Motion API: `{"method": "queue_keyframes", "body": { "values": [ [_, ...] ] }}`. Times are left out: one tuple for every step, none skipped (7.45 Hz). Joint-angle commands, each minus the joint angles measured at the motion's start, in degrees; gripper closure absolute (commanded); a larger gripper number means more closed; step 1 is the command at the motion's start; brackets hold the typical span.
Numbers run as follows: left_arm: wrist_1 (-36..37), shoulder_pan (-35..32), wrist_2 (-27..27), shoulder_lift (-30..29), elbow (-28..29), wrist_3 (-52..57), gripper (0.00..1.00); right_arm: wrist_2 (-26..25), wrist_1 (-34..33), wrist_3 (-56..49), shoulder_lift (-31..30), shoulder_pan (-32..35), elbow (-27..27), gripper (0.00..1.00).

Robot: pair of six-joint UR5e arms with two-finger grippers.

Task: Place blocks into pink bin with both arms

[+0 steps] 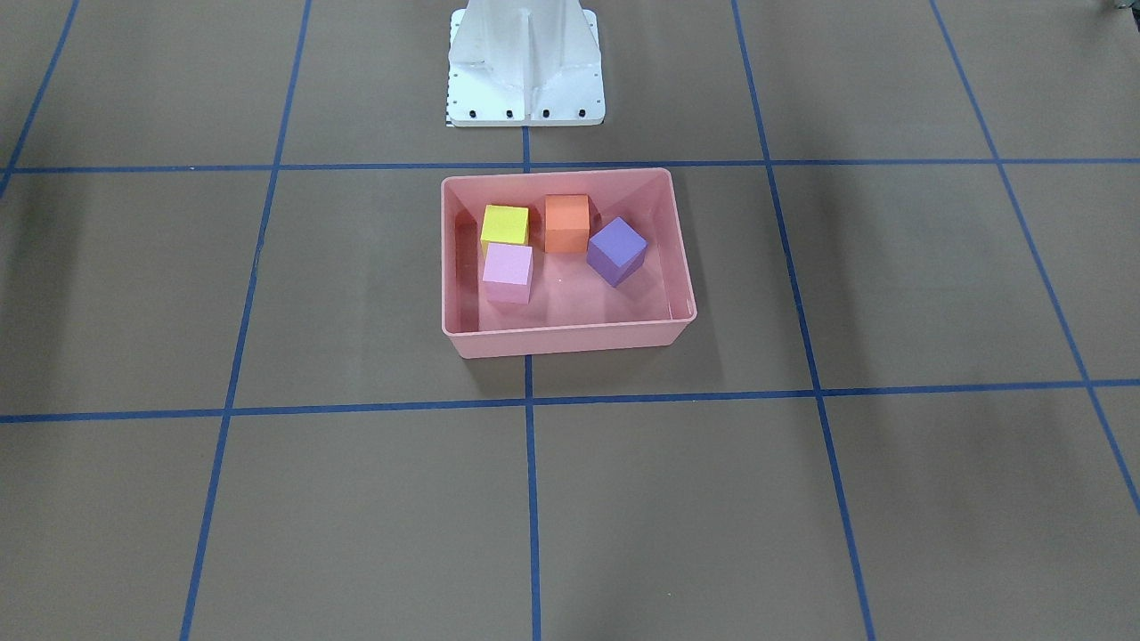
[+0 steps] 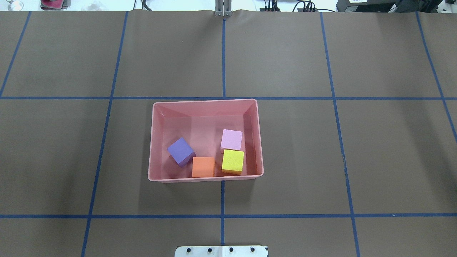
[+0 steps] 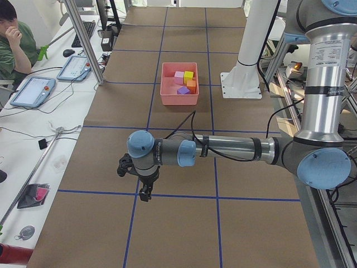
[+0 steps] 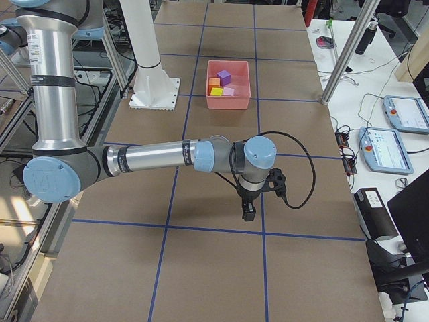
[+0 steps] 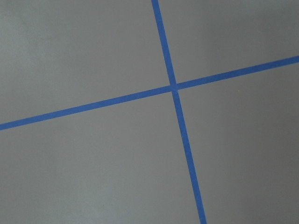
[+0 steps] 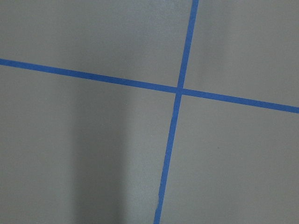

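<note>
Salmon-pink plastic is holding everything: I'm seeing the pink bin point(image 2: 157, 142) carrying the purple block point(image 2: 181, 151), orange block point(image 2: 203, 167), yellow block point(image 2: 232, 161) and lilac block point(image 2: 231, 140).

- Left pincer point(image 3: 144, 195) is hanging high over brown paper point(image 5: 93, 163), with a tape cross point(image 5: 174, 87) directly beneath it. The bin is sitting well apart from it, off toward the table's middle.
- Right pincer point(image 4: 249, 213) is doing the same at the opposite end, with the bin equally far from it.
- Both are showing only in the side cameras, so I can't tell whether either is released or clenched. All four blocks are accounted for, so neither is grasping one.

I'm judging the task done.

Risks I'm watching:
- A homing path swinging a pincer low across the middle could be clipping the bin rim and shunting or tipping it. It's looking like light plastic.
- The orange block is sitting near the base-side wall and the purple one is lying skewed. A shove might be popping one out.
- The black cable point(image 4: 311, 176) looping beside the right pincer could be snagging on a fast wrist turn.
</note>
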Motion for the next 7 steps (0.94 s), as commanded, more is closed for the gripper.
{"method": "queue_keyframes", "body": {
  "values": [
    [0.0, -0.1, -0.1, 0.0, -0.5, -0.2, 0.0, 0.1, 1.1, 1.3, -0.2, 0.0, -0.8, 0.0],
    [0.0, -0.2, -0.1, 0.0, -0.5, -0.2, 0.0, 0.1, 1.6, 1.2, -1.0, 0.0, -1.9, 0.0],
    [0.0, -0.2, 0.0, 0.0, -0.4, -0.2, 0.0, 0.0, 5.1, 1.1, -2.7, 0.3, -2.7, 0.0],
    [0.0, -0.2, 0.0, 0.0, -0.4, -0.2, 0.0, -0.1, 9.6, 1.3, -4.8, 0.4, -2.9, 0.0],
    [0.0, -0.2, 0.1, 0.0, -0.4, -0.2, 0.0, 0.1, 10.4, 1.8, -5.0, 0.7, -2.6, 0.0],
    [0.5, -0.2, 0.0, -0.1, -0.4, -0.2, 0.0, 0.2, 10.5, 3.1, -4.7, 1.3, -2.2, 0.0],
    [0.9, -0.2, 0.0, -0.1, -0.5, -0.2, 0.0, 0.3, 10.6, 3.1, -4.5, 1.9, -2.0, 0.0]
  ]
}}
